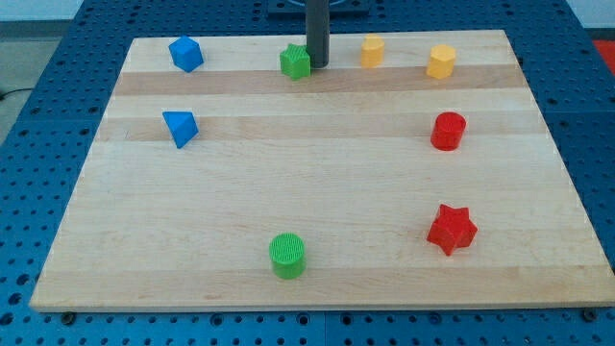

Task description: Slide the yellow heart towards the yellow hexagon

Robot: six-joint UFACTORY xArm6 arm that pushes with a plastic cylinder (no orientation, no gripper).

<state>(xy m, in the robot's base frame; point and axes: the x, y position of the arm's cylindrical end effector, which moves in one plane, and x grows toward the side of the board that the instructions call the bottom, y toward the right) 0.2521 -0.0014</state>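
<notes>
The yellow heart [441, 61] lies near the view's top right of the wooden board [317, 183]. The yellow hexagon [372, 51] lies to its right, a short gap between them. My tip [317, 65] rests on the board at the view's top centre, left of the yellow hexagon. It stands right beside the right side of a green star [295, 61]; I cannot tell whether they touch. The tip is well apart from the yellow heart.
A blue block [185, 54] sits at the top left, with a blue triangle [180, 127] below it. A red cylinder [448, 131] and a red star [451, 229] sit on the right. A green cylinder [287, 256] sits at the bottom centre.
</notes>
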